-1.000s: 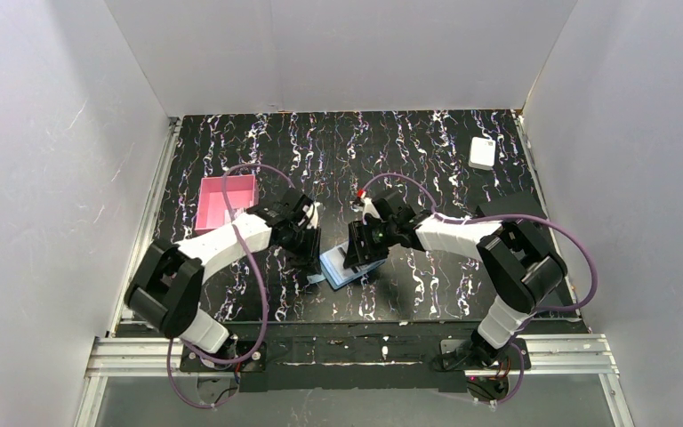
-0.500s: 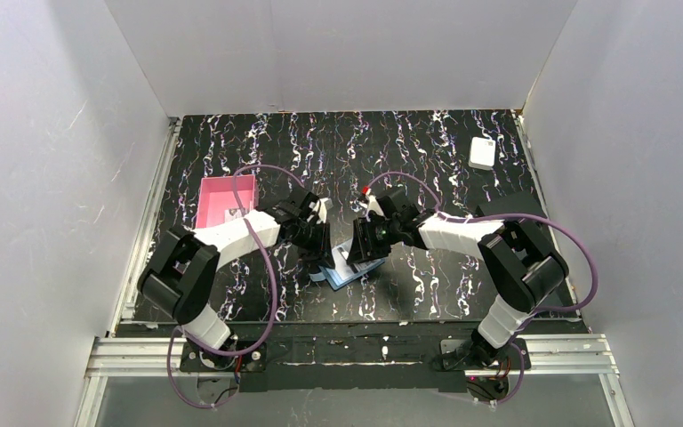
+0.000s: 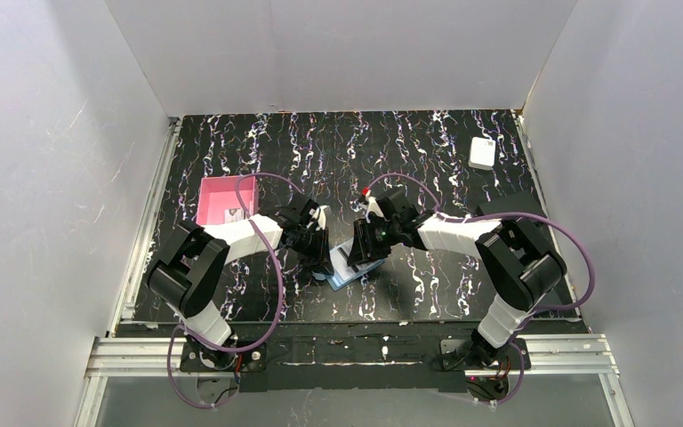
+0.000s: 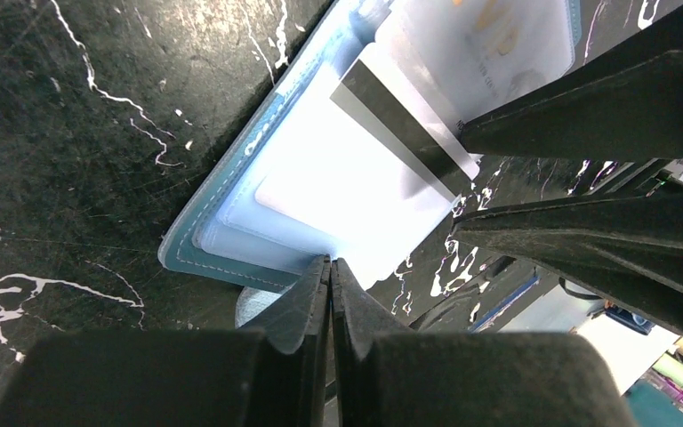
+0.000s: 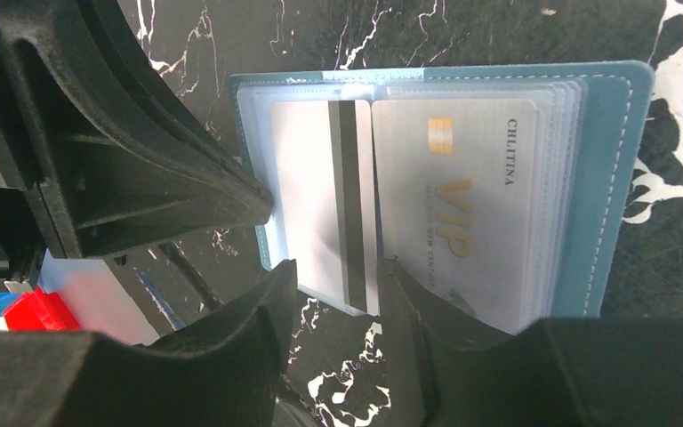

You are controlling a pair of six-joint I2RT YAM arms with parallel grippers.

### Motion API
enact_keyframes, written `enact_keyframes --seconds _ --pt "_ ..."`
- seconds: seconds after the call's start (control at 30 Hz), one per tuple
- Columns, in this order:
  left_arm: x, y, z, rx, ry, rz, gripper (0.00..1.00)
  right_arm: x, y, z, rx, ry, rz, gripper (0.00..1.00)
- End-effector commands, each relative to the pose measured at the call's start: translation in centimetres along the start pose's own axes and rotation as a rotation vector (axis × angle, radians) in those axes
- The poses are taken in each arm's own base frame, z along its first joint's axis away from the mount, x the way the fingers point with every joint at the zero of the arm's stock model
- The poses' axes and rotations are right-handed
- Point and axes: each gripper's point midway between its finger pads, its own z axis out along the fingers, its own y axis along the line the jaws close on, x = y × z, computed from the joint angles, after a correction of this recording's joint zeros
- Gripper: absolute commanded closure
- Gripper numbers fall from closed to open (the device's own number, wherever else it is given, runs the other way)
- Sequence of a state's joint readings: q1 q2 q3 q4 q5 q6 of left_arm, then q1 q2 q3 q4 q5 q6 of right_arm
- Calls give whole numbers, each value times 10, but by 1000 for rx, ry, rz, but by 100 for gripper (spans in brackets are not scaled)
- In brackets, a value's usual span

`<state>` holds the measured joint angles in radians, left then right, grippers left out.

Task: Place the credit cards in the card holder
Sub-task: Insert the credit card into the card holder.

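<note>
Resting closed, the left gripper (image 4: 330, 265) meets the card holder (image 4: 197, 258) just ahead; the right gripper (image 5: 336, 271), half-open, straddles a credit card (image 5: 307, 196).

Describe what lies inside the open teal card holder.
Inside the card holder, a silver VIP card sits on one half and a white card with a dark stripe on the other. Anything in the sleeves beneath is covered.

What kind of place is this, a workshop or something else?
Probably a robotics lab test booth: plain white panels wall in a black marbled table, a left arm and a right arm, both cabled, are bolted to a metal rail, and they work over a teal card holder.
</note>
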<state>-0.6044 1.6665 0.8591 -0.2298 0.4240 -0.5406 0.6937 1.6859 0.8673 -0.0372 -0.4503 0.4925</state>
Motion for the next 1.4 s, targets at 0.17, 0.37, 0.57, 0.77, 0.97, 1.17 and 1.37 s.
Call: enact_keyframes --seconds 0.17,0.37,0.57,0.77,0.97,1.17,1.37 --pt "25 34 10 -123 56 -13 99 5 9 9 -106 -2 40 53" --pt "24 32 8 -113 49 -12 99 10 18 12 -156 10 38 55" --pt "17 22 -13 -116 12 24 91 -1 8 10 -69 0 -23 56" --pt "8 9 -41 -116 -50 60 82 -5 -5 4 28 9 -70 55" --pt "13 16 -29 -118 -14 49 87 -9 -8 7 41 3 -79 54" --pt "16 28 -9 -138 24 33 93 -13 -10 17 40 12 -96 54" --pt "12 36 -1 -174 40 42 96 -6 -1 31 2 41 -196 54"
